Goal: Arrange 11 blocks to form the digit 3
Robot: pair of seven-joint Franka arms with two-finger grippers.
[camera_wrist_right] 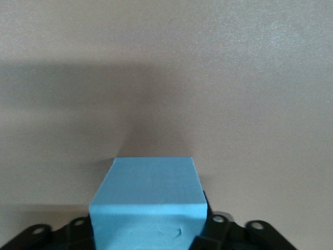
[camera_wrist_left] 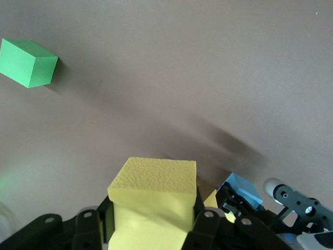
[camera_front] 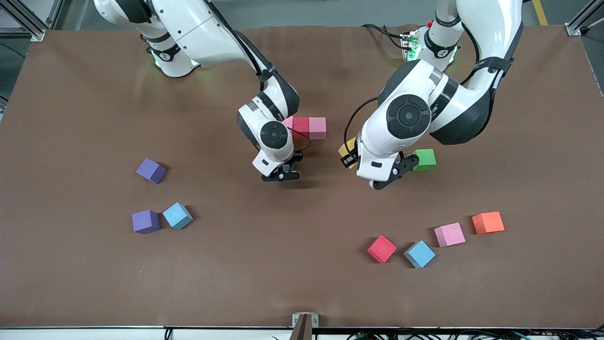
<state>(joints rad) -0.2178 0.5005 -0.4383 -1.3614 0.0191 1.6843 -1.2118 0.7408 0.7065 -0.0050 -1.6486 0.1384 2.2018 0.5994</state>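
Seeing left gripper (camera_wrist_left: 153, 229) fingers clamped on yellow block (camera_wrist_left: 153, 200), green block (camera_wrist_left: 28, 62) apart; blue block (camera_wrist_right: 148, 203) between right gripper (camera_wrist_right: 148, 234) fingers, we cannot tell grip.

The right arm reaches from its base down to mid-worktop (camera_front: 71, 118), its right end effector (camera_wrist_right: 151, 229) low beside the pink-red row (camera_front: 309, 127), a light blue block (camera_wrist_right: 148, 205) between its fingers. The left arm folds at the elbow, its left end effector (camera_wrist_left: 153, 219) clamped on a yellow block (camera_wrist_left: 153, 192), just beside the same row.
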